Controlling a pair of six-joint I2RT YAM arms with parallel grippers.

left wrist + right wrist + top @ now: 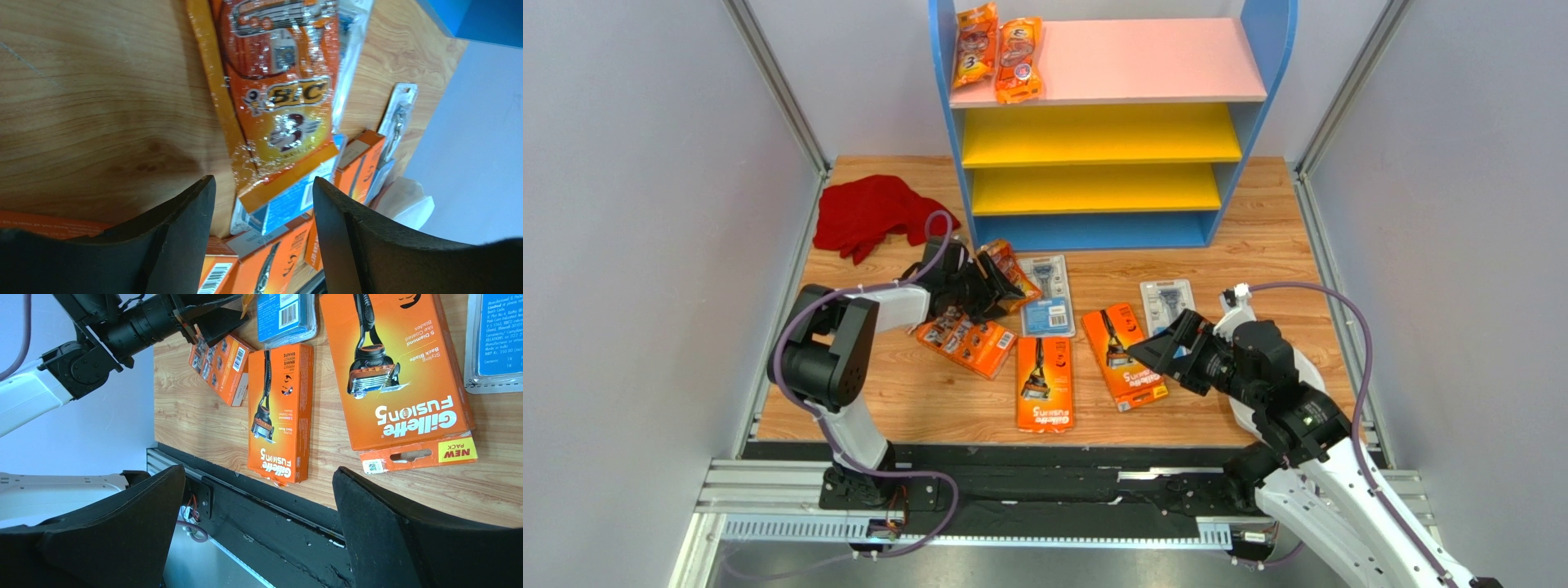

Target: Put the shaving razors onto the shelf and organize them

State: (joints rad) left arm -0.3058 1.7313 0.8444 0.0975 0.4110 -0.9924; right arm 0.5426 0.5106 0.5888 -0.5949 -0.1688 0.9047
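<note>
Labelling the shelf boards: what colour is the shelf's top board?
The top board is pink; the top external view shows it best.

This is a robot test cell in a lab, not a shop. Plain pale panels point(634, 245) wall in a small wooden tabletop point(1271, 233). Metal rails point(744, 488) line its near edge, carrying the cabled left arm point(830, 355) and right arm point(1284, 392). A toy-coloured shelf point(1265, 49) and razor packs point(1044, 382) form a mock display.

Black-jointed white arms point(1308, 423) with looping purple cables point(1368, 368)
</note>
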